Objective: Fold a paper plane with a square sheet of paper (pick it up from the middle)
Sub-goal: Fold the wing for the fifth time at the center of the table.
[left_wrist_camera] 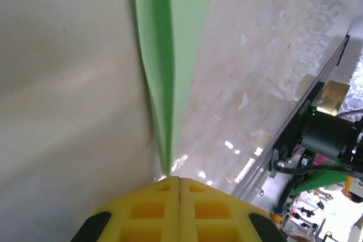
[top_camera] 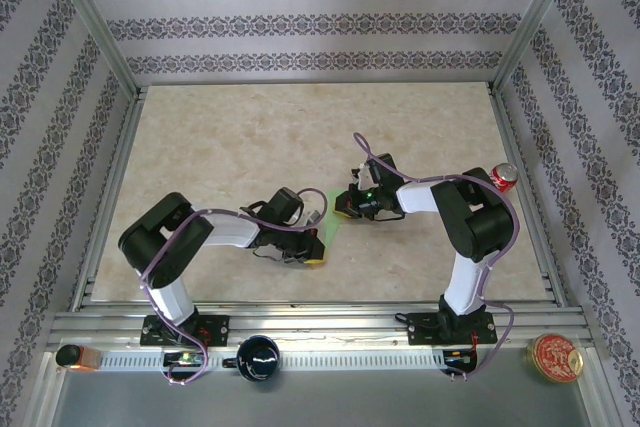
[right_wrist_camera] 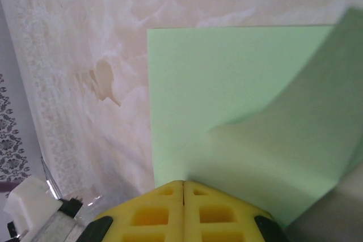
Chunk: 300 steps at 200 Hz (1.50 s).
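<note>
Square sheet of paper (top_camera: 332, 215), light green, held by the right pincer over the middle of the bench (top_camera: 250, 137).

Left pincer (top_camera: 315, 250): yellow fingers pressed together, not gripping the sheet, which rises away from them as a narrow, folded-over strip in the left wrist view. Right pincer (top_camera: 344, 209): fingers likewise closed flat against each other, gripping the opposite edge, with one corner of the sheet curling up beside them. Red can (top_camera: 505, 176) stands well apart, near the bench's right edge.
</note>
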{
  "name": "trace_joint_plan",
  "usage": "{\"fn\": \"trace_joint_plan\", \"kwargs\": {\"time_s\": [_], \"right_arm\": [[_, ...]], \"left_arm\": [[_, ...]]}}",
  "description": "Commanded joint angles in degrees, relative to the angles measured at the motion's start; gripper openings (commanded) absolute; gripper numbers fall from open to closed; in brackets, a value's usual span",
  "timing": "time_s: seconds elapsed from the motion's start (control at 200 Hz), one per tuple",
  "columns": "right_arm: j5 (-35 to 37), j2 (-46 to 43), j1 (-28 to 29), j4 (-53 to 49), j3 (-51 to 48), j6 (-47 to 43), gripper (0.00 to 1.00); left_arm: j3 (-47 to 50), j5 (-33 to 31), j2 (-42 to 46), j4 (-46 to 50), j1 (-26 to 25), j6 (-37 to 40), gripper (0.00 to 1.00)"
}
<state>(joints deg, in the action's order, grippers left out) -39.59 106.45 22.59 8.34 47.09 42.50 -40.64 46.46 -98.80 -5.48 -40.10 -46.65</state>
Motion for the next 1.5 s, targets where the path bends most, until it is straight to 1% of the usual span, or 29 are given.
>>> {"fn": "trace_joint_plan", "kwargs": {"time_s": [0.0, 0.08, 0.155, 0.26, 0.345, 0.47, 0.64, 0.784, 0.984, 1.089, 1.149, 1.284, 1.494], "right_arm": [[6.37, 3.06, -1.34, -3.47, -2.14, -0.27, 0.00], [6.42, 2.79, -1.25, -2.83, -2.62, 0.29, 0.00], [6.37, 2.61, -1.14, -2.46, -2.78, 0.65, 0.01], [6.19, 2.44, -0.81, -2.12, -2.80, 0.98, 0.01], [6.20, 2.53, -0.79, -2.01, -2.79, 1.11, 0.01], [6.50, 2.19, -0.53, -2.28, -2.52, 1.52, 0.01], [5.99, 1.87, -0.22, -1.04, -2.47, 2.38, 0.02], [6.37, 1.71, 0.09, -1.05, -2.18, 2.79, 0.02], [6.10, 2.09, 0.09, -1.04, -1.96, 2.93, 0.02], [6.24, 2.00, 0.17, -1.13, -1.96, 3.20, 0.02], [6.25, 1.78, 0.22, -1.04, -2.00, 3.30, 0.02], [5.80, 1.61, 0.26, -0.71, -2.00, 3.23, 0.02], [4.38, 0.67, -0.17, -0.69, -1.14, 2.67, 0.04]], "left_arm": [[0.20, 2.43, 5.20, -0.18, -0.31, 0.07, 0.00], [0.15, 3.96, 6.66, -5.69, 0.96, -3.09, 0.00], [-1.21, 4.10, 5.95, -9.62, 2.52, -5.54, 0.00], [-5.46, 0.29, 1.75, -8.85, 4.37, -6.52, 0.00], [-8.52, -3.86, -2.56, -9.92, 5.11, -9.43, 0.00], [-13.55, -4.54, -7.50, -9.73, 5.12, -9.77, 0.00], [-15.66, -5.24, -10.38, -5.89, 4.90, -8.99, 0.00], [-15.70, -6.23, -10.61, -2.61, 4.85, -6.95, 0.00], [-13.52, -6.48, -9.60, -2.57, 4.81, -5.65, 0.00], [-13.61, -5.83, -9.59, -3.85, 4.84, -6.56, 0.00], [-14.95, -5.59, -10.17, -2.10, 4.85, -5.81, 0.00], [-17.15, -7.30, -11.39, 2.30, 4.84, -3.45, 0.00], [-15.09, -8.86, -13.58, 5.08, 4.81, -1.17, 0.00]]}}
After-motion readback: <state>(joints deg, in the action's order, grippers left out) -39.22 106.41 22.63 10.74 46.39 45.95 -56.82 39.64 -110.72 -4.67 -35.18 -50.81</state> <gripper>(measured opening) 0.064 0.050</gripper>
